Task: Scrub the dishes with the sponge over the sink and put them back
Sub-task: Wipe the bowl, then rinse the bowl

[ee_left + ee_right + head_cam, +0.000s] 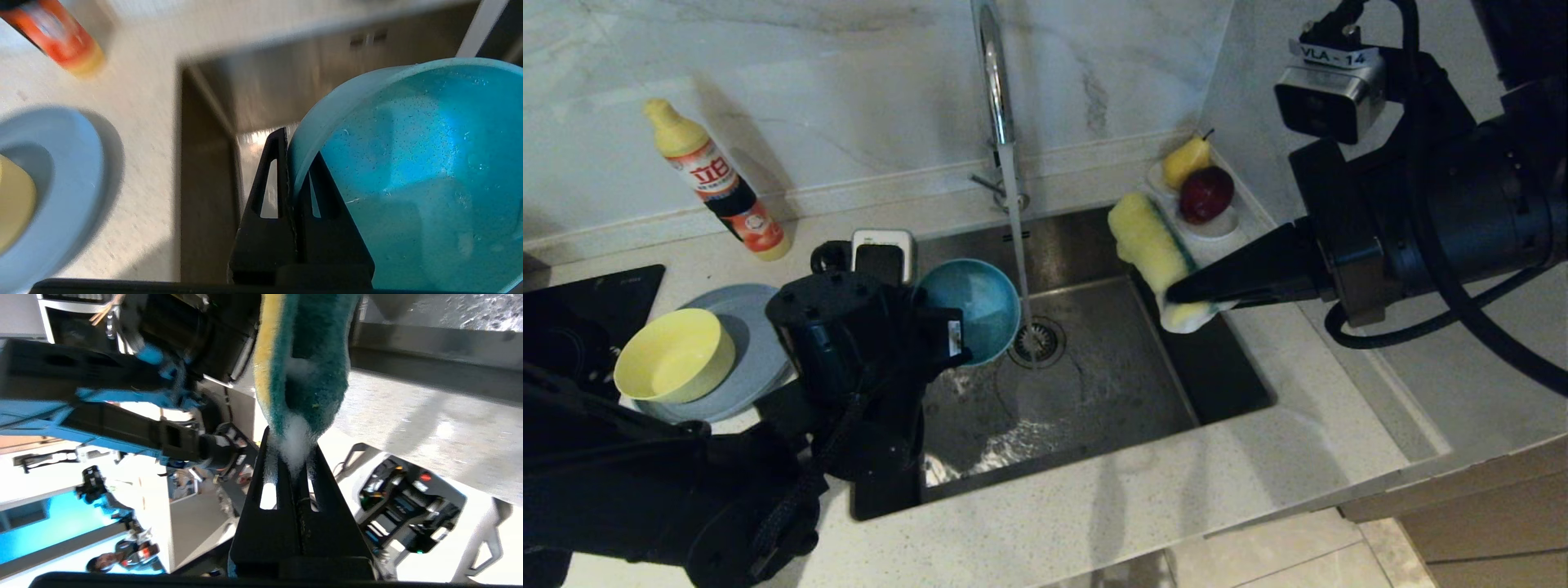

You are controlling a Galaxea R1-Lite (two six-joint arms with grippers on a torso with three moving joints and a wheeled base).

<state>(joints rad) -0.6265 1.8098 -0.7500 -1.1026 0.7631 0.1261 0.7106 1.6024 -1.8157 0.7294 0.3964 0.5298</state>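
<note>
Head view, left claw (947, 331) clamped on teal bowl (976, 298) rim, right claw (1176, 292) pinching sponge (1156, 260)

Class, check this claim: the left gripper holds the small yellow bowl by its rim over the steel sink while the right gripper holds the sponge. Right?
Not quite. The left gripper pinches the small teal-blue bowl, as the left wrist view shows; the small yellow bowl sits on the grey-blue plate. The right gripper does hold the sponge at the sink.

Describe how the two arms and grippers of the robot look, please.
Both arms are matte black with thick rounded housings. Each of the left gripper and the right gripper ends in two flat, tapering black fingers with a slot cut through each. Black cables loop loosely along the right arm, whose silver-grey wrist camera box bears a white label reading VLA-14.
</note>
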